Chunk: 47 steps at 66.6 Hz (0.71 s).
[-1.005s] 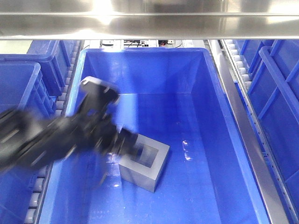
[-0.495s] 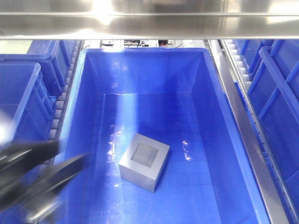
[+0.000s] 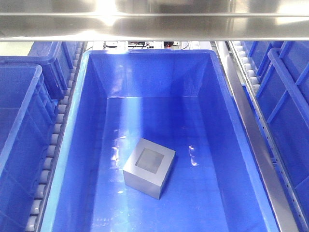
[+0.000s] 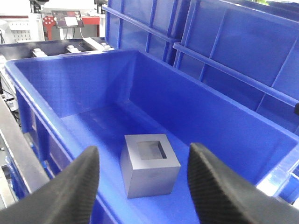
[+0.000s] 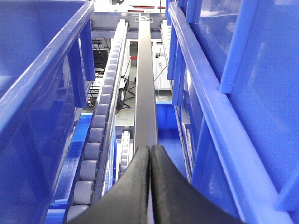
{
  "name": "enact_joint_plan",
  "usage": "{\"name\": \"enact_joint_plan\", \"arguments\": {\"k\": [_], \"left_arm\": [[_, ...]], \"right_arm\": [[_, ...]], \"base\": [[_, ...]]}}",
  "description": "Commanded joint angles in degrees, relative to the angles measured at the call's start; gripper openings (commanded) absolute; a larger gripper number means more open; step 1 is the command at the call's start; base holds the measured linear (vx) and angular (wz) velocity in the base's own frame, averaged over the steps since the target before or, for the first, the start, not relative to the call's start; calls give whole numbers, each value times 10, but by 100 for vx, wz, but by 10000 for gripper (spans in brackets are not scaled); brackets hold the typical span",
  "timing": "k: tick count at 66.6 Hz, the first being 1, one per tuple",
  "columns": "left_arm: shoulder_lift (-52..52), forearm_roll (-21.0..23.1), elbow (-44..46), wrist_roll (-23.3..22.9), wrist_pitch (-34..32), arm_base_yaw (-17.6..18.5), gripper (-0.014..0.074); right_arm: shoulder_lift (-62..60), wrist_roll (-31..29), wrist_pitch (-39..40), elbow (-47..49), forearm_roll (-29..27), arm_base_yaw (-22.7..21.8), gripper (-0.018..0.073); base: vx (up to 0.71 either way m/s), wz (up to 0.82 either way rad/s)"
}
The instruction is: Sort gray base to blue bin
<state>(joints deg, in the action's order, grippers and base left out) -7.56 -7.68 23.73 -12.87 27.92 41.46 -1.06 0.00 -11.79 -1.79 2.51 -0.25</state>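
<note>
The gray base (image 3: 149, 167) rests on the floor of the blue bin (image 3: 87, 67), recess facing up, a little left of the bin's middle. No arm shows in the front view. In the left wrist view the gray base (image 4: 150, 164) stands on the floor of the blue bin (image 4: 196, 100), beyond and between the two dark fingers. My left gripper (image 4: 142, 161) is open, held back from the block with nothing in it. My right gripper (image 5: 150, 151) is shut on nothing, its fingertips pressed together above a metal rail (image 5: 145, 84).
More blue totes stand on the left (image 3: 19, 116) and right (image 3: 289, 87) of the bin. Gray conveyor rollers (image 3: 50, 154) run along its left side, a steel rail (image 3: 251, 125) along its right. A steel beam (image 3: 154, 21) crosses overhead. Rollers (image 5: 96, 140) and tote walls flank the right gripper.
The left arm, over the gray base a second ago, pulled back toward the lower left and has left the front view. The base stays where it was on the bin floor.
</note>
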Motion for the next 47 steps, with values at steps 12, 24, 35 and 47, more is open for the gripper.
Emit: {"name": "enact_joint_plan", "arguments": {"k": [12, 24, 35, 47], "left_arm": [[0, 4, 11, 1, -31, 5, 301], [0, 4, 11, 1, -23, 5, 106], [0, 4, 11, 1, -24, 5, -10], [0, 4, 11, 1, -5, 5, -8]], "right_arm": [[-4, -7, 45, -3, 5, -1, -5], [-4, -7, 45, -3, 5, -1, -5], [-4, -7, 45, -3, 5, -1, -5], [-4, -7, 46, -3, 5, -1, -5]], "base": [[0, 0], [0, 0], [0, 0], [0, 0]]}}
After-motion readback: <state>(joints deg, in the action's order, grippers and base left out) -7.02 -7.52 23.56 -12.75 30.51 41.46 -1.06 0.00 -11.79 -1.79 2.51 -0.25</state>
